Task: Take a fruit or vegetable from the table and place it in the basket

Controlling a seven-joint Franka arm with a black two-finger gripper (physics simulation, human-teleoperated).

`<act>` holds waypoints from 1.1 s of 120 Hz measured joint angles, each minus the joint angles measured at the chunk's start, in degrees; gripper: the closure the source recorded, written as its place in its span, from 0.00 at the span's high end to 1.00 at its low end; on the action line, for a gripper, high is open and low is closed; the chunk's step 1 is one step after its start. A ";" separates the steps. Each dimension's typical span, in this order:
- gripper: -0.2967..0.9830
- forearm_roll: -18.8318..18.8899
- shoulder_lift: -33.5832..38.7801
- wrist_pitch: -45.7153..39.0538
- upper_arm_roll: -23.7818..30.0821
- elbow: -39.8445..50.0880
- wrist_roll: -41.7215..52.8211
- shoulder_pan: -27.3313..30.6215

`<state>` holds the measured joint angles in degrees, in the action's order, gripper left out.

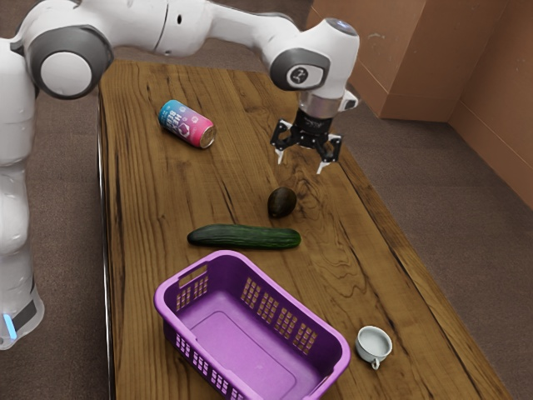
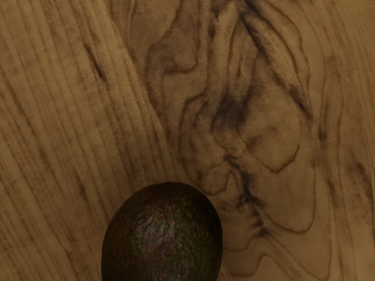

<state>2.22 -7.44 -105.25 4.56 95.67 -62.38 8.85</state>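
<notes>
Above the table (image 1: 358, 250) near the avocado (image 1: 282, 202) — gripper (image 1: 300, 164) is raised, fingers spread wide, holding nothing. Avocado rests on the wood, outside the basket (image 1: 265, 290). Cucumber (image 1: 244, 237) lies between avocado and basket — also on the table. Cup (image 1: 374, 343) sits just beside the basket; can (image 1: 186, 124) lies on its side, well apart from it.

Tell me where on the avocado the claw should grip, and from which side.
I'd come from straight above and close the claw across the middle of the avocado. It looks like an oval lying on its side, so its long flanks should suit the fingers. Its length runs roughly toward the cucumber, so that grip should also clear it.
</notes>
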 joint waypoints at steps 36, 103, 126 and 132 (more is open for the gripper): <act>0.77 -1.88 1.69 -5.41 0.11 5.12 0.31 -0.30; 0.77 -1.80 3.29 -8.16 0.10 9.98 4.89 -0.12; 0.77 -1.97 4.09 -9.72 0.10 12.64 6.14 -0.05; 0.77 -1.99 4.13 -10.03 0.10 12.94 6.44 -0.04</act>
<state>0.23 -3.31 -115.28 4.66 108.61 -55.94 8.81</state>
